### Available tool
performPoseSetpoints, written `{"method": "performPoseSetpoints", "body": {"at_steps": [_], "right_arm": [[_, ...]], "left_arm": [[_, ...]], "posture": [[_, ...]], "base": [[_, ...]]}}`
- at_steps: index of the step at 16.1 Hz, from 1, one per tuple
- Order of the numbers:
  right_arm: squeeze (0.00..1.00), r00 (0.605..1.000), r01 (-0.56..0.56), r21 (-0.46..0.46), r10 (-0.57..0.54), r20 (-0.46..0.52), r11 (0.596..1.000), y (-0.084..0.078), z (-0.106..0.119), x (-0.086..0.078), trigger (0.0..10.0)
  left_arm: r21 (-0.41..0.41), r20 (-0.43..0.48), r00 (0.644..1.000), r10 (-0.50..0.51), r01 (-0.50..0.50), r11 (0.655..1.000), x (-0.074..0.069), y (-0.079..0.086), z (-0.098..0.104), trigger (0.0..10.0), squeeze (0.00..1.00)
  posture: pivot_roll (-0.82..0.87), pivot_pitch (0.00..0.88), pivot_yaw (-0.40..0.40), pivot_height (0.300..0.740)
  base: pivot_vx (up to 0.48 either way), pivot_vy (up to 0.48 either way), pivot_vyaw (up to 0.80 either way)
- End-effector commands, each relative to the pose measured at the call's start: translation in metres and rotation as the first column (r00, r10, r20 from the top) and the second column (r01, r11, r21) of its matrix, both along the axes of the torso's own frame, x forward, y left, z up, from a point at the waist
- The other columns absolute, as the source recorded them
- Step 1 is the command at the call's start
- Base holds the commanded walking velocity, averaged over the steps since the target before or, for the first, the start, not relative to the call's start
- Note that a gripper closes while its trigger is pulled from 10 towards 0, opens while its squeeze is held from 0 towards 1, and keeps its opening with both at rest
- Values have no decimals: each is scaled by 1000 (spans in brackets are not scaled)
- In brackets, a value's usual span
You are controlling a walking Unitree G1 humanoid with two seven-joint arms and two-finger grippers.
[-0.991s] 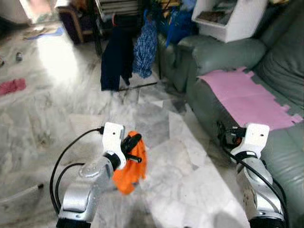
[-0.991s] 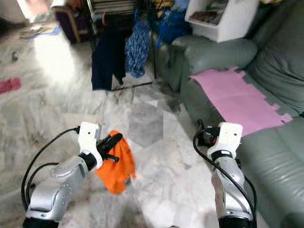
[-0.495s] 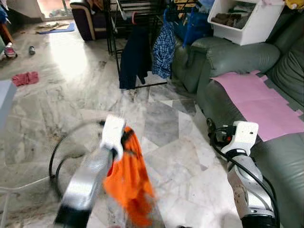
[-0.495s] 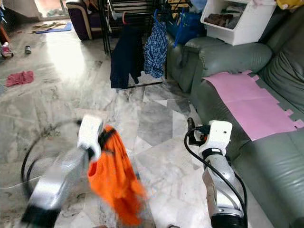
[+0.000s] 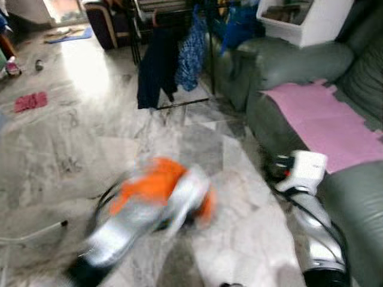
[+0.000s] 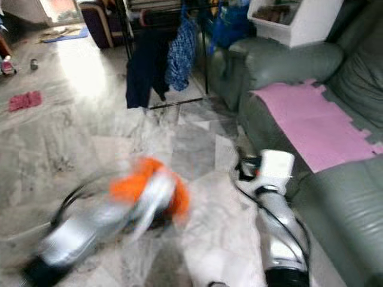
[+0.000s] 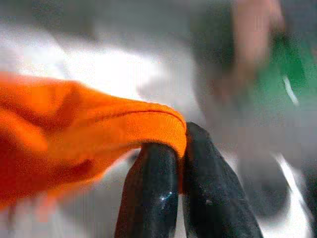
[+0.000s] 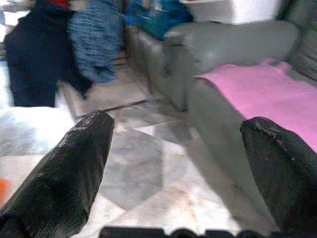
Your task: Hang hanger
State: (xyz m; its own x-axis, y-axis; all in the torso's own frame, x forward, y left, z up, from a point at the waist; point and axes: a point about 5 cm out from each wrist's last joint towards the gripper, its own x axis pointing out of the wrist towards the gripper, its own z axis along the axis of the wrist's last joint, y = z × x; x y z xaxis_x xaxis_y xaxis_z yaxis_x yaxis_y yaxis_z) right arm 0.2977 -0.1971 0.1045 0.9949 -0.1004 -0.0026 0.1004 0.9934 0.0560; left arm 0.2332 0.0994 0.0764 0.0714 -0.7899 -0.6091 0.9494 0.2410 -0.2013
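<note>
Half a second ago the left arm reached forward with the orange cloth [image 5: 157, 179] hanging down from it; now that arm lies lower and more crosswise over the marble floor [image 5: 72, 137], smeared by blur, with the cloth bunched over its top. In the wrist view the left gripper [image 7: 181, 148] has its fingers [image 7: 151, 193] pressed together, a hemmed edge of the orange cloth pinched between them and draped over the tips. The right gripper [image 8: 173, 163] has barely shifted beside the grey sofa [image 5: 299, 66], fingers spread wide and holding nothing. Clothes hang on the rack [image 6: 158, 57] at the far end of the floor.
</note>
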Motion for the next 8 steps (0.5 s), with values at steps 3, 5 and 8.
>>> {"method": "performPoseSetpoints", "body": {"at_steps": [3, 5, 8], "right_arm": [[0, 1000, -9, 7, 9, -3, 1000, 4, -2, 1, 10000], [0, 1000, -20, 9, 20, 4, 1000, 7, 1, 5, 10000], [0, 1000, -21, 13, 21, 14, 1000, 8, 3, 7, 10000]], "left_arm": [[246, 17, 933, -361, 346, 905, 3, 49, 17, 10000, 0], [624, 273, 869, -413, 167, 763, 69, 77, 32, 10000, 0], [459, 669, 704, -241, -135, 878, 118, 45, 70, 10000, 0]], "posture": [[-1, 69, 22, 740], [3, 63, 19, 740], [-9, 61, 29, 740]], "base": [[0, 0, 0], [0, 0, 0], [0, 0, 0]]}}
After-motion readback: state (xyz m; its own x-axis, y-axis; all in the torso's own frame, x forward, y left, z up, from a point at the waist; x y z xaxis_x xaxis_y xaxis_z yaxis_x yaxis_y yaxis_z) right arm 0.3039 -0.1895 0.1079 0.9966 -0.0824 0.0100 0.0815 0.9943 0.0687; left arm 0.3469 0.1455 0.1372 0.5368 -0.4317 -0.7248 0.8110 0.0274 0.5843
